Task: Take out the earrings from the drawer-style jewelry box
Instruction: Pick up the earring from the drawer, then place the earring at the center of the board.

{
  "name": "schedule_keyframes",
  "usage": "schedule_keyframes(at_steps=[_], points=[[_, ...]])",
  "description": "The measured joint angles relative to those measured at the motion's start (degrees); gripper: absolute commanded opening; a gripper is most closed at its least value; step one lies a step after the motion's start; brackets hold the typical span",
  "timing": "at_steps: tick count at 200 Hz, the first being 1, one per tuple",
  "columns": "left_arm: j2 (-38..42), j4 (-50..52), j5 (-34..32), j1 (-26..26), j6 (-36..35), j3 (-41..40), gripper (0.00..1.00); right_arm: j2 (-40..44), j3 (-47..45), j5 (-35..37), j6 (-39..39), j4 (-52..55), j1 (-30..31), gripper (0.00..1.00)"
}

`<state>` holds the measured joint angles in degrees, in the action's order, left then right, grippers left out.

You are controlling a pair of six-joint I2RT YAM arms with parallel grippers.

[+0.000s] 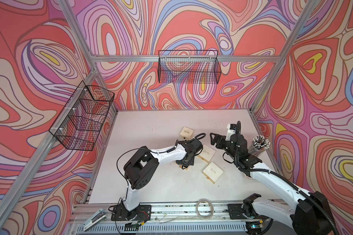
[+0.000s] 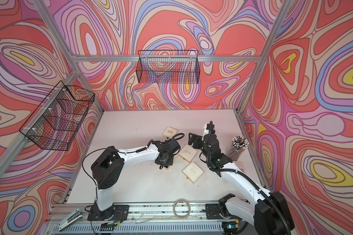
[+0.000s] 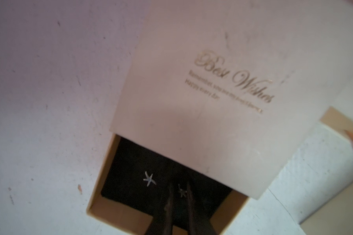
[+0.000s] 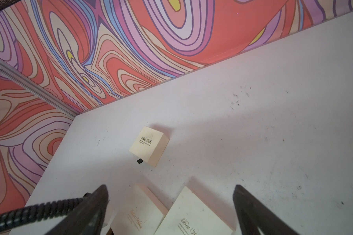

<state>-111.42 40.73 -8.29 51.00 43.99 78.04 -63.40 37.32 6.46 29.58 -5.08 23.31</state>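
In the left wrist view the cream jewelry box [image 3: 202,91] lies on the table with its tan drawer [image 3: 114,211] pulled out, showing a black lining. Two starfish-shaped silver earrings lie on that lining. One earring [image 3: 149,179] lies free. The other earring [image 3: 182,192] sits between the narrow dark fingers of my left gripper [image 3: 180,184], which are closed in on it from both sides. In both top views the left wrist hides this box except a drawer corner [image 1: 183,167]. My right gripper [image 4: 171,190] hangs open and empty above the table, further back [image 1: 212,140].
Three more cream boxes lie nearby: one further back [image 1: 186,133], one beside the left wrist [image 1: 207,155], one nearer the front [image 1: 212,172]. A clear cup of black white-tipped sticks [image 1: 260,145] stands at the right edge. Wire baskets [image 1: 189,67] [image 1: 84,116] hang on the walls.
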Motion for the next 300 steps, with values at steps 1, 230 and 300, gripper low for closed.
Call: schedule_keyframes(at_steps=[1, 230, 300], points=[[0.0, 0.0, 0.0, 0.0, 0.0, 0.0, 0.11, 0.0, 0.0, 0.0, 0.0, 0.0, 0.0, 0.98], [8.3, 2.2, -3.4, 0.8, 3.7, 0.1, 0.0, -1.4, 0.0, -1.4, -0.2, 0.0, 0.0, 0.98], [15.2, 2.3, -1.1, -13.5, 2.2, 0.1, 0.0, 0.2, -3.7, -8.3, -0.4, -7.1, 0.4, 0.98]])
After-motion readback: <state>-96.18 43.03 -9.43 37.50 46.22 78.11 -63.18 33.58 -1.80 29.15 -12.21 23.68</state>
